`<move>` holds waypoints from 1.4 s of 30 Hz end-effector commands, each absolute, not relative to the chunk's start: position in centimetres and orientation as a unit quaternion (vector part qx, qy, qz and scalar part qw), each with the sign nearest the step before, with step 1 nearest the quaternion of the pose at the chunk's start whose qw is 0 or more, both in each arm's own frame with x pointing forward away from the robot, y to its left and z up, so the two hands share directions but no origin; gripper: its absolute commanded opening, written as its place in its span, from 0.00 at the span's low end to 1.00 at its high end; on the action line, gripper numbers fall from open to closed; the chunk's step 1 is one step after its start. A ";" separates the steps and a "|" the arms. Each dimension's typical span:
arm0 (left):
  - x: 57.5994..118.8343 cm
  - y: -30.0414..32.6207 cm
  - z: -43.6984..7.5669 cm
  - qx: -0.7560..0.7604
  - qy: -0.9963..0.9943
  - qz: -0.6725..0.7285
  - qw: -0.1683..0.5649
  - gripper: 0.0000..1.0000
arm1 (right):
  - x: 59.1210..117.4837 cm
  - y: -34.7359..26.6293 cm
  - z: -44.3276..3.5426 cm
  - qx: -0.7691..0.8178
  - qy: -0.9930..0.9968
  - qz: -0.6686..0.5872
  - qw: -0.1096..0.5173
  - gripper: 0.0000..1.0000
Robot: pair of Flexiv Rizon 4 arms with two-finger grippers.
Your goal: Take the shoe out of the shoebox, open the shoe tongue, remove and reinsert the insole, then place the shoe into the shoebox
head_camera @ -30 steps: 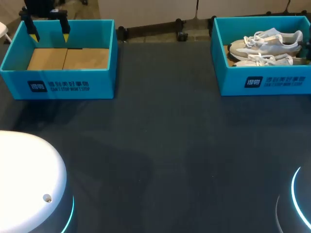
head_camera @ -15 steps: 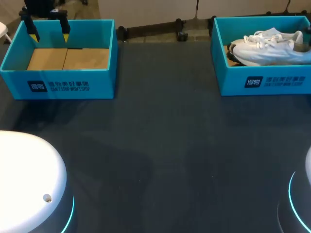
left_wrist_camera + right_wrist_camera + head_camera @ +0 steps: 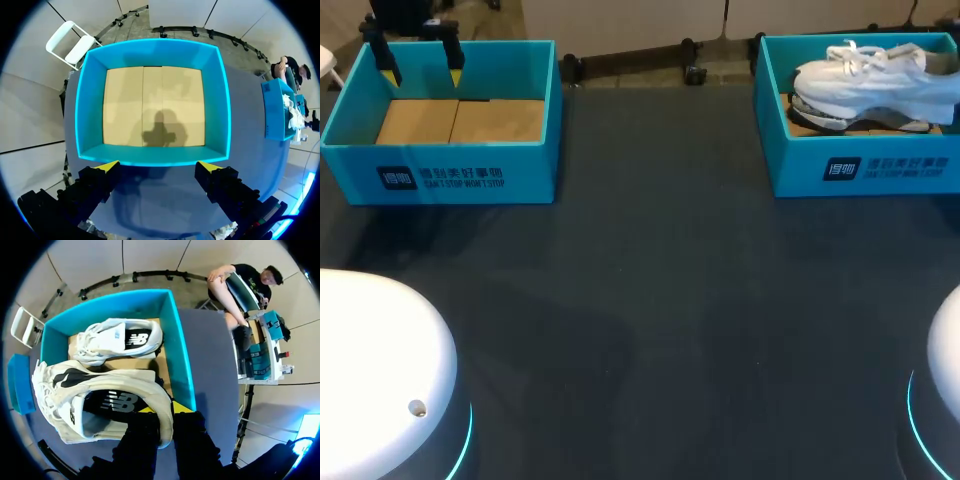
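A white sneaker point(image 3: 880, 80) hangs tilted above the right blue shoebox point(image 3: 860, 170). In the right wrist view my right gripper point(image 3: 162, 412) is shut on the heel collar of this sneaker point(image 3: 115, 395), its yellow tips barely showing. A second white sneaker point(image 3: 120, 337) stands upright on the cardboard floor of that shoebox point(image 3: 177, 350), largely hidden under the lifted one in the head view. My left gripper point(image 3: 420, 70) is open over the back wall of the left blue shoebox point(image 3: 440, 175), nothing between its fingers point(image 3: 107, 167).
The left shoebox point(image 3: 220, 100) holds only its cardboard floor. Dark table stretches between and in front of the two boxes. White rounded robot bases point(image 3: 380, 370) sit at the near left and near right corners.
The right gripper has lifted one sneaker up from the right box floor, and it now hangs higher and tilted. The left arm has not moved.
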State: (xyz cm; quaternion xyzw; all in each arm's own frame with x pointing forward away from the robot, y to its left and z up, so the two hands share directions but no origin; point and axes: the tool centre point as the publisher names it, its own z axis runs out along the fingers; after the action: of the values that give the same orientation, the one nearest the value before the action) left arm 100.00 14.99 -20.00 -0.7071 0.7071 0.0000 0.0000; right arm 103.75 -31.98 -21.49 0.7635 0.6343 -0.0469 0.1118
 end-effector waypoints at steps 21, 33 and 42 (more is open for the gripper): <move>100.0 15.0 -20.0 -0.707 0.707 0.000 0.000 1.00 | 103.9 -29.8 -14.2 0.739 0.658 -0.044 0.134 0.00; 100.0 15.0 -20.0 -0.707 0.707 0.000 0.000 1.00 | 99.7 -25.1 -14.6 0.751 0.644 -0.050 0.138 0.00; 100.0 15.0 -20.0 -0.707 0.707 0.000 0.000 1.00 | 95.5 -21.3 -13.9 0.755 0.638 -0.055 0.143 0.00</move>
State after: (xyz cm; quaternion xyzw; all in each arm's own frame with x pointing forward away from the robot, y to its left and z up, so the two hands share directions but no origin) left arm 100.00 14.99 -20.00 -0.7071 0.7071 0.0000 0.0000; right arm 97.50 -22.32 -14.41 0.7567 0.6385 -0.0652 0.1246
